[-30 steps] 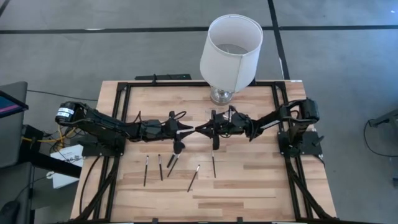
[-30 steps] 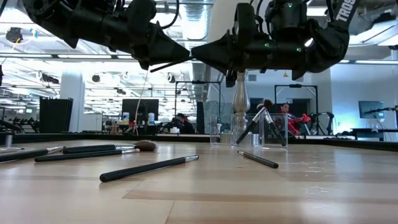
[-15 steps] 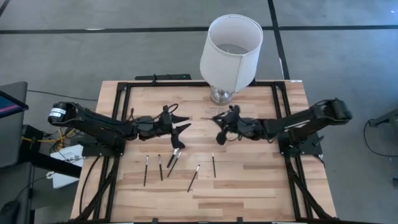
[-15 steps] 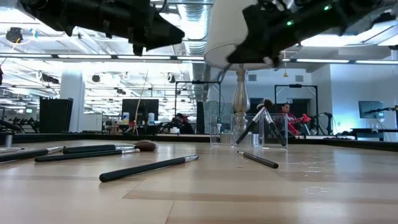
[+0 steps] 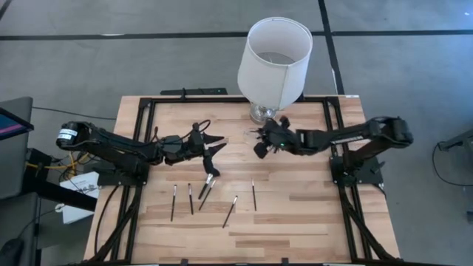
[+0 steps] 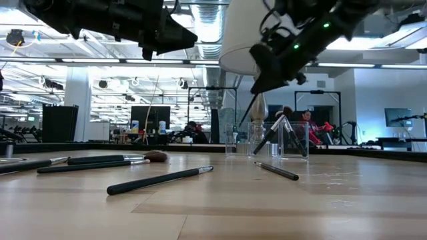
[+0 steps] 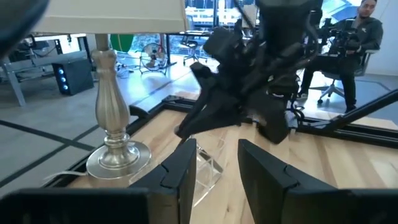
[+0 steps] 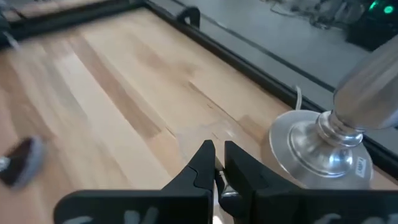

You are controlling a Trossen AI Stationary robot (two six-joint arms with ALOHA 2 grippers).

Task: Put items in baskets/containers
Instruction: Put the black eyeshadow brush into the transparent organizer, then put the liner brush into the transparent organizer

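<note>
Right gripper [image 5: 260,145] above the clear tray [image 7: 208,167] by the lamp base [image 8: 320,152], fingers pinching a thin brush [image 6: 251,110] – seen from low view, left gripper [image 5: 217,147] spread apart, empty, six brushes [image 5: 191,198] on the table [image 5: 295,214].

I see a wooden table [image 5: 295,214] with a black frame [image 5: 142,118]. Six brushes [image 5: 191,198] lie loose near its middle. A lamp [image 5: 264,112] stands at the far edge, a clear tray [image 6: 280,140] just beside its base.

Lamp [image 5: 273,55] beside clear tray [image 7: 208,163]
</note>
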